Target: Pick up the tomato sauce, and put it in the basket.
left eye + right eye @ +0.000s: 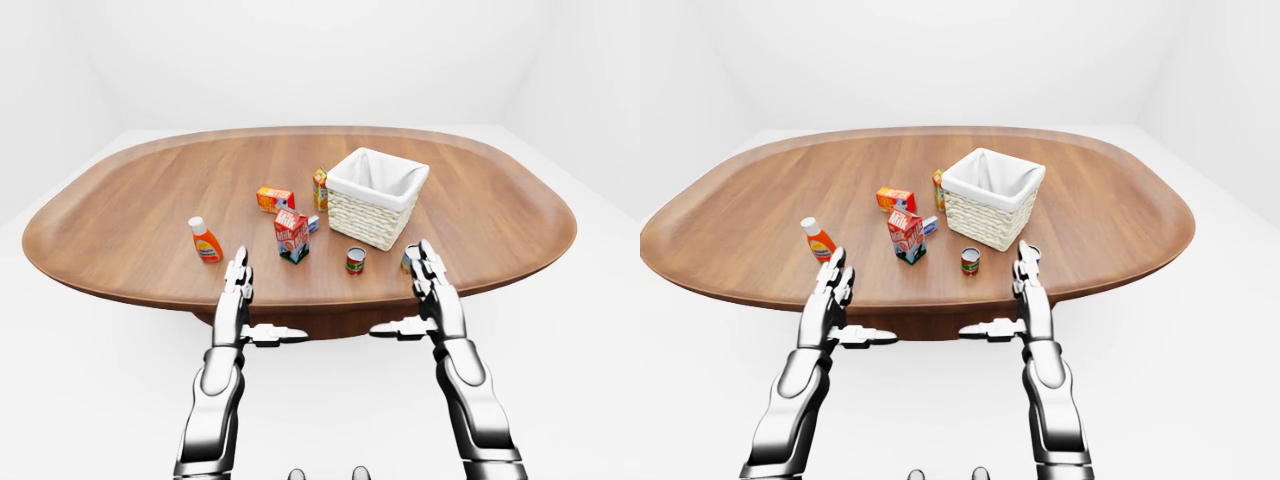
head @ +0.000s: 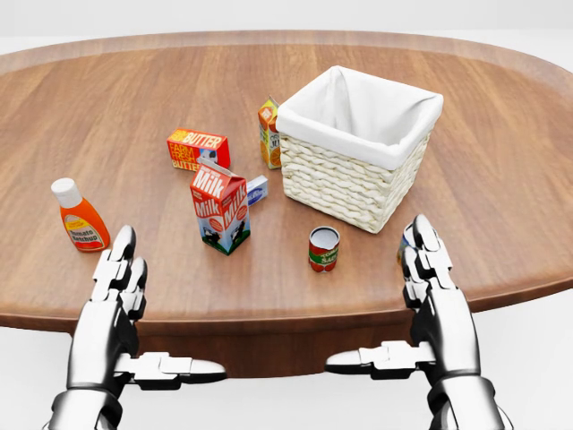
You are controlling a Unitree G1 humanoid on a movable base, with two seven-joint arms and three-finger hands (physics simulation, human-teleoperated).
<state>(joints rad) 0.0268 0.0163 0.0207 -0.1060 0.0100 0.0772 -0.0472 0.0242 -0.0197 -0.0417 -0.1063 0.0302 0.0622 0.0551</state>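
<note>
Head view: the tomato sauce (image 2: 79, 219) can is standing upright at the desk's near middle, just in front of the basket (image 2: 356, 148). The left hand (image 2: 115, 285) and right hand (image 2: 428, 279) are hovering over the near edge, fingers extended and holding nothing. A sideways approach is risking a toppled milk carton, since it is tall and narrow; nothing is standing along the path to the basket. The oval wooden desk (image 1: 120, 215) is sitting in a plain white room.
</note>
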